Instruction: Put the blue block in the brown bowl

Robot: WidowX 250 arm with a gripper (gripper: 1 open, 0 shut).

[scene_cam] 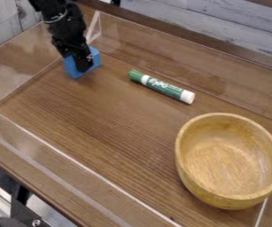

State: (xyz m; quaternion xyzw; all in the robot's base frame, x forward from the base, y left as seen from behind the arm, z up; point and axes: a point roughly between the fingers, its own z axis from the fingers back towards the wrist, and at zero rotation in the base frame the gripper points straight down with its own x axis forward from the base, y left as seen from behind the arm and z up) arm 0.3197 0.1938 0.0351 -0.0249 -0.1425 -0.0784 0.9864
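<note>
The blue block (pixel 82 65) rests on the wooden table at the far left, close to the clear wall. My black gripper (pixel 75 55) comes down on it steeply from above, its fingers shut on the block's upper part, which they partly hide. The brown bowl (pixel 188 147) sits at the near right, upright, with nothing inside, far from the gripper.
A green-and-white marker (pixel 162 85) lies on the table between the block and the bowl. Clear plastic walls (pixel 14 133) fence the wooden tabletop on the left and front sides. A wooden wall runs along the back.
</note>
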